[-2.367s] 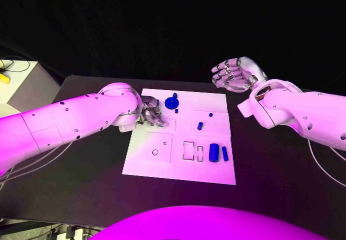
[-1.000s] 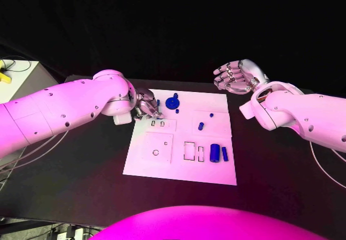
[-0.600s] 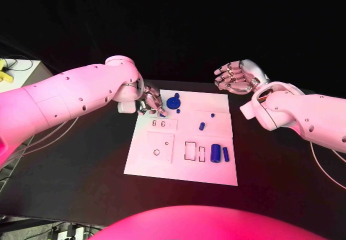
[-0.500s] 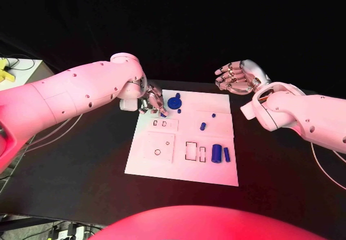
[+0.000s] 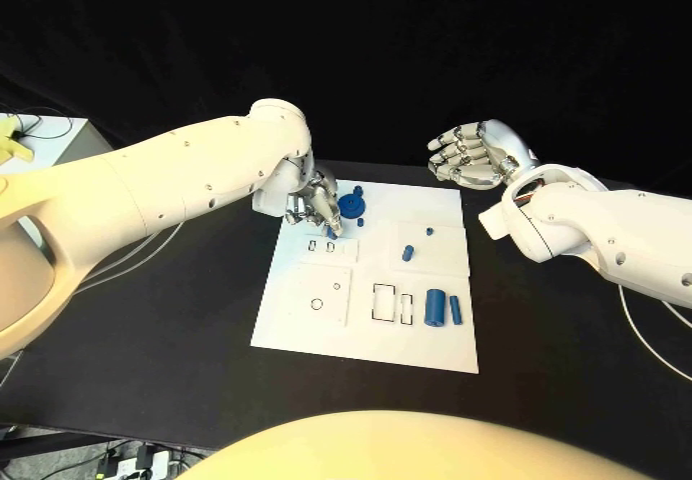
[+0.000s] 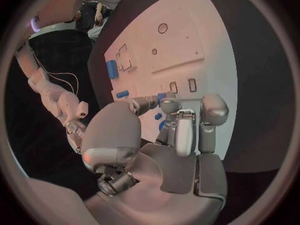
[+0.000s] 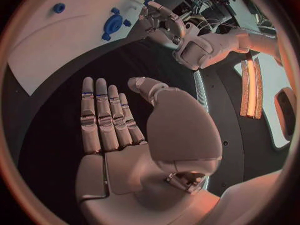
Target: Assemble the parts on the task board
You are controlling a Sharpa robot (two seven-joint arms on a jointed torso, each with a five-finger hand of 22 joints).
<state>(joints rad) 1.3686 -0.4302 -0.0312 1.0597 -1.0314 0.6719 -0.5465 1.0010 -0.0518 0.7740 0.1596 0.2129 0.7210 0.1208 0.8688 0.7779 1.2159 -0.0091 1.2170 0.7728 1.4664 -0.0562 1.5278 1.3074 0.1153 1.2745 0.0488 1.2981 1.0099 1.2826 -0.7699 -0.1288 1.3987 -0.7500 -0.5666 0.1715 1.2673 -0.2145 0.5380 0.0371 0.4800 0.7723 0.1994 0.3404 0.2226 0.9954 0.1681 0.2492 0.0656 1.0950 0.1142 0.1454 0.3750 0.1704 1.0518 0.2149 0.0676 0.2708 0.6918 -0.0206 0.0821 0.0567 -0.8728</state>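
Leftmost, the left hand [image 5: 310,200] is seen over the far left corner of the task board [image 5: 310,330], its fingers curled downward beside the round blue part [image 5: 348,206]. Whether anything is pinched between those fingers cannot be told: in the left wrist view the fingertips [image 6: 167,104] are bent close together over the white plate [image 6: 187,40], with small blue pieces partly hidden behind them. Just nearer than the hand, two small slots [image 5: 322,245] are cut in the board, and nearer again a square panel with two round holes [image 5: 323,294] is found. Toward the middle, two rectangular recesses [image 5: 389,303] are outlined in black, and a small blue peg [image 5: 408,252] stands farther back, with a smaller blue piece [image 5: 428,231] behind it. Beside the recesses a thick blue cylinder [image 5: 434,305] and a thin blue bar [image 5: 456,308] lie side by side. Off the board's far right corner, the right hand [image 5: 469,152] is held above the black table [image 5: 159,330], palm exposed, fingers loosely bent and close together, with nothing held. In the right wrist view its fingers [image 7: 106,116] are stretched together and empty.
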